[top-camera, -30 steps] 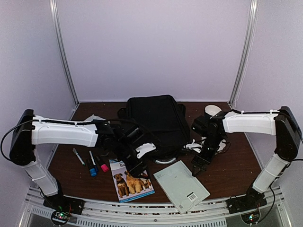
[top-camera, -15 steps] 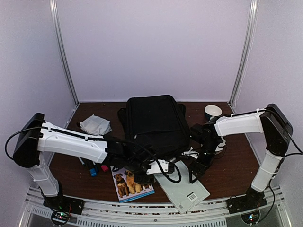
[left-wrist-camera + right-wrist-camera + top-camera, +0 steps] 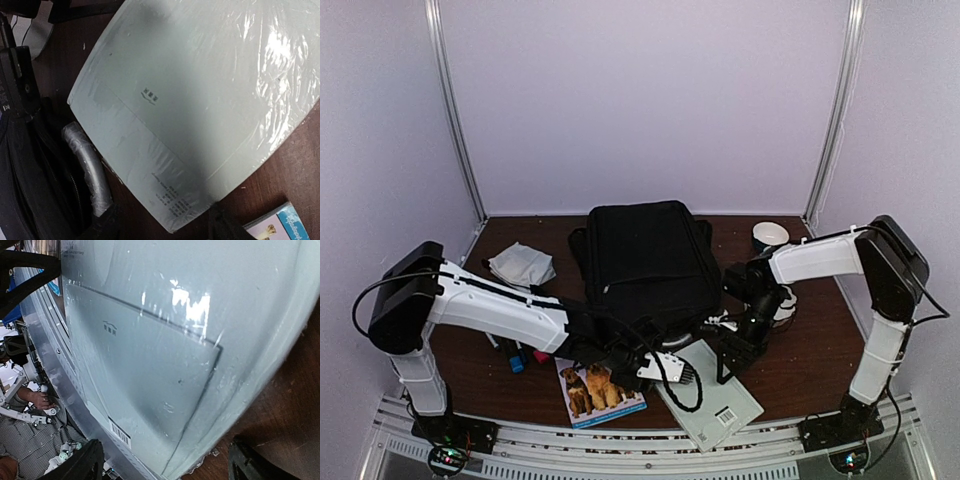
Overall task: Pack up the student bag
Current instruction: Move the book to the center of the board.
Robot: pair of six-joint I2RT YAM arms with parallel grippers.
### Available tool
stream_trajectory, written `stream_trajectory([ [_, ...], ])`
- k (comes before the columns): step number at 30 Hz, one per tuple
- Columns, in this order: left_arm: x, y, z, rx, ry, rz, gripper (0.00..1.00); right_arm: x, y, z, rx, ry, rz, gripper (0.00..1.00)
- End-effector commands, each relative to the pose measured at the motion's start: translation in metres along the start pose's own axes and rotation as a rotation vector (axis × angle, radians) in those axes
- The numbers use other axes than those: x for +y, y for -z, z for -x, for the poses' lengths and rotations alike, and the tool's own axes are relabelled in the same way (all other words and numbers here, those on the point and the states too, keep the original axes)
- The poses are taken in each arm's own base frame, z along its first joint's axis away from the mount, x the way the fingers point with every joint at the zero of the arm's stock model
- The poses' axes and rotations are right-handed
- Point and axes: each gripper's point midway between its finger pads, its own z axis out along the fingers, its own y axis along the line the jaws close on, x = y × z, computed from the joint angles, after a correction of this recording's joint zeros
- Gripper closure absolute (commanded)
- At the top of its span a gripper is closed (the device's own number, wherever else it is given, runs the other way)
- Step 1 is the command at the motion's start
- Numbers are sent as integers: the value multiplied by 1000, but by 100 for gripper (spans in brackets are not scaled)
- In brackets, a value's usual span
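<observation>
— What has changed in the last second?

— The left arm has swung away from the markers [image 3: 515, 358] towards the middle of the near edge. The left gripper [image 3: 165, 227] now hangs over the pale wrapped book [image 3: 720, 405], fingers apart, one on either side of the book's corner and holding nothing.

— And the right one?

— The right gripper [image 3: 167, 462] has dropped from above the book to its right-hand edge. Its fingers are spread too, the edge lying between them, nothing clamped.

— The student bag [image 3: 650, 260]?

— It lies where it lay, flat at the middle of the table towards the far edge, its grey handle [image 3: 92, 175] just beside the book. Whether its zipper is open cannot be told.

— So what does that mean for the packing?

— Probably both arms are settling on the book as the next item. Nothing looks packed yet: the dog book [image 3: 595, 390] sits on the table near the near edge and the grey cloth [image 3: 520, 265], uncovered now, at the far left.
</observation>
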Motion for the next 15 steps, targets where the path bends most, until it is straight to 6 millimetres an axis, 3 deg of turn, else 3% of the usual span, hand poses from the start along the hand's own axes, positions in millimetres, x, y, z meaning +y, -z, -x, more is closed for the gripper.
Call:
stream_trajectory([
  [1,15,-12,13,-27,-83,104,41,-3,-11,6,5,16,33,14],
  [8,51,-5,19,-16,-89,288,44,10,-10,10,-18,55,117,19],
  [15,96,46,38,-119,36,513,46,41,17,26,-142,170,168,22],
])
